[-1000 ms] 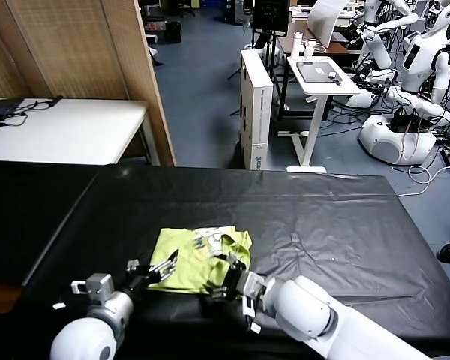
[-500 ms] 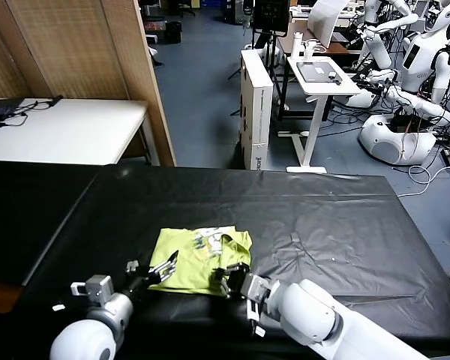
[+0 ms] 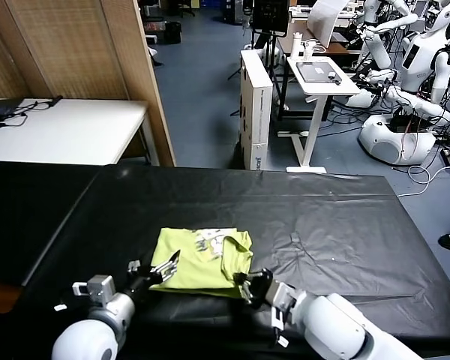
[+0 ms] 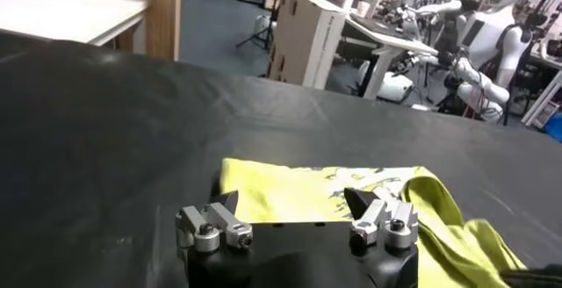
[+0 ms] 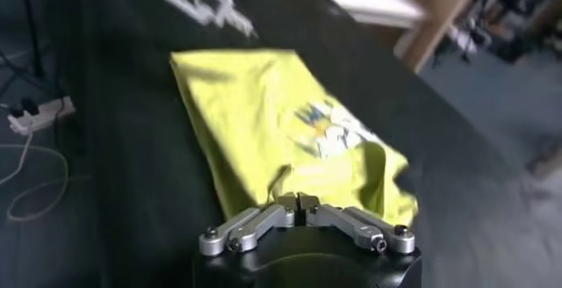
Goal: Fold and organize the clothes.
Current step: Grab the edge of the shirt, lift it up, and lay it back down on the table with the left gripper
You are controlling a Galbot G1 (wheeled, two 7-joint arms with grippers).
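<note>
Head view: your right tool (image 3: 249, 287) sits low at the folded T-shirt (image 3: 199, 260)'s near-right corner, fingers nearly closed, gripping nothing; left tool (image 3: 163, 268), wide open, touches its near-left edge.

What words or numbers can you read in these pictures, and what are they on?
None can be read for sure.
The T-shirt has a pale print by its collar: too blurred to read.
The tall white box on the floor has blue lettering low on its side: too small to read.
Nothing readable on the black table or the white side table.
</note>
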